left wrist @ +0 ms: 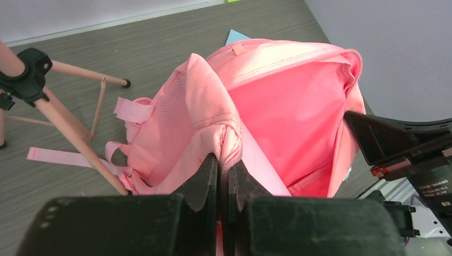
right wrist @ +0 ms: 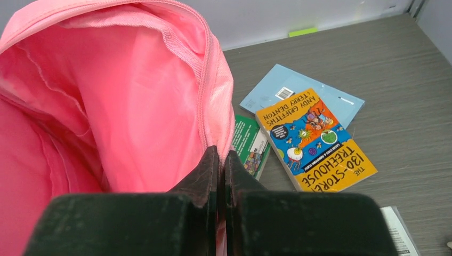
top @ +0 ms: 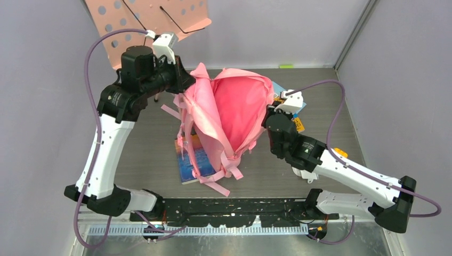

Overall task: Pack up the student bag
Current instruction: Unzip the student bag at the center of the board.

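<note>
The student bag (top: 234, 112), a big soft pink backpack, stands mid-table with its mouth held wide and its darker pink inside showing. My left gripper (top: 184, 85) is shut on the bag's left rim; the left wrist view shows bunched pink fabric pinched between its fingers (left wrist: 224, 160), the bag (left wrist: 288, 117) beyond. My right gripper (top: 269, 114) is shut on the right rim, clamping the zip edge (right wrist: 219, 154) of the bag (right wrist: 122, 106). The inside looks bare where I can see it.
Right of the bag lie a yellow-and-blue book (right wrist: 314, 138), a pale blue book (right wrist: 282, 88) and a green book (right wrist: 250, 144). Another blue book (top: 189, 160) lies partly under the bag's front. A salmon-pink music stand (top: 154, 16) rises at the back left, its tripod leg (left wrist: 64, 125) near the straps.
</note>
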`<state>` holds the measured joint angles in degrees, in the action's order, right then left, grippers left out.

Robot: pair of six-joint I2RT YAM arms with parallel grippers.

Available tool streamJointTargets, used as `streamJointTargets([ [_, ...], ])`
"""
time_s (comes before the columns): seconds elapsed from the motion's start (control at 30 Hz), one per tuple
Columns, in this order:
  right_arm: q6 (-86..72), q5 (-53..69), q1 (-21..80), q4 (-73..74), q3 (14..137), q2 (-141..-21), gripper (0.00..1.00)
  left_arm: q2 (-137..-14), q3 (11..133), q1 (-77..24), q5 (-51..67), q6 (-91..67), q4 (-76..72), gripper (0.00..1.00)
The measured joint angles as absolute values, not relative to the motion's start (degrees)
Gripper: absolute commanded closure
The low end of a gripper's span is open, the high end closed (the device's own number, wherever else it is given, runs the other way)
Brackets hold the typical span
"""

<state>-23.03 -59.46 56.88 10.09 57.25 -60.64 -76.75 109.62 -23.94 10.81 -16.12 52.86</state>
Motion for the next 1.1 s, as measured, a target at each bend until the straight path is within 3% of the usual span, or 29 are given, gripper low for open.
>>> streamJointTargets([
  [0.03, -23.7, -59.0, 56.5, 10.7, 57.3, -60.3, 0.85, -77.0, 109.2, -23.9, 11.0, -16.1, 52.1, 1.0],
  [0.1, -25.6, -57.2, 55.1, 12.8, 57.2, -59.2, 0.65, -77.8, 108.9, -24.0, 11.3, -16.1, 51.1, 1.0],
  [0.17, -26.5, -55.2, 53.6, 14.7, 57.2, -58.1, 0.34, -78.7, 108.7, -24.0, 11.7, -16.2, 50.0, 1.0],
  [0.3, -26.0, -49.5, 50.4, 19.9, 58.9, -56.6, 0.05, -79.4, 105.4, -24.0, 12.4, -17.0, 45.4, 1.0],
  [0.5, -23.4, -42.4, 50.2, 28.1, 68.3, -56.7, 0.0, -79.4, 98.2, -24.2, 12.7, -17.9, 37.6, 1.0],
  [0.8, -22.3, -41.6, 47.8, 42.7, 85.9, -62.9, 0.0, -78.7, 91.4, -24.4, 12.9, -17.8, 31.3, 1.0],
  [1.1, -22.5, -24.9, 16.8, 49.8, 94.0, -74.3, 0.0, -75.7, 88.0, -24.4, 12.0, -17.3, 29.8, 1.0],
])
